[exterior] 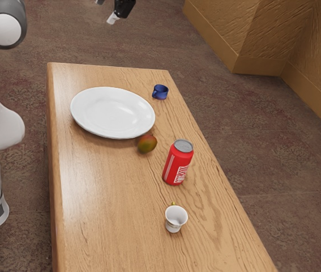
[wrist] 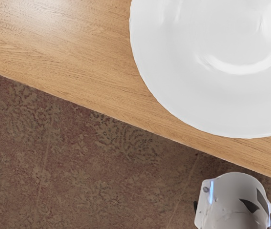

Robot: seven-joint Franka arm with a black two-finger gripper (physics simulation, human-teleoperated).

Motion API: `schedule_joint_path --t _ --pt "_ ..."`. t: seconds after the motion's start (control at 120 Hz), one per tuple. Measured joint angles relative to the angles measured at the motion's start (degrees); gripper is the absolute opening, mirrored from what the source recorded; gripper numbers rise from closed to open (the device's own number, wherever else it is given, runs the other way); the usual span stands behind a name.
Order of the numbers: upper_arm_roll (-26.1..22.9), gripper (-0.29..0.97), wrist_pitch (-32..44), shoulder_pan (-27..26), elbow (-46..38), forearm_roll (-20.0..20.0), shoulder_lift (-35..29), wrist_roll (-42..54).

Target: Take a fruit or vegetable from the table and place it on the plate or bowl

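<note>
Mango (exterior: 146, 143) beside plate (exterior: 112, 112), gripper (exterior: 114, 18) well apart

White plate (exterior: 112, 112), orange-green fruit (exterior: 146, 143), red can (exterior: 177, 163)

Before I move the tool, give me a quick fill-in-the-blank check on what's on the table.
The mango lies between the white plate and the ____ can.
The small cup closest to the plate is ____.
The mango rests on the table, not yet on the ____.
Missing: red; blue; plate.
</note>
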Motion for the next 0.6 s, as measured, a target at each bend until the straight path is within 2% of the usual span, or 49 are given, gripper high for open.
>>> schedule_joint_path --t 0.133,0.258,0.325,0.4,0.475,0.533,0.575,0.6 --pt "1.06 0.66 9.85 -1.23 -0.80 2.65 -0.08 2.63" --pt "3.73 0.66 14.93 -0.09 -0.06 0.64 -0.46 4.79" --pt "-2.00 0.66 17.03 -1.10 5.48 -0.03 1.40 5.69" --pt "-5.87 0.66 23.69 -5.09 -2.06 -5.18 2.07 6.46" --pt "-6.73 0.66 28.42 -4.87 -10.60 -10.13 2.08 7.31" --pt "-6.11 0.66 31.63 -8.54 -15.68 -12.25 -3.96 7.99" --pt "-3.84 0.66 33.71 -16.67 -17.51 -9.17 -14.42 7.74" --pt "-2.67 0.66 34.75 -20.63 -18.10 -6.94 -18.22 7.48"
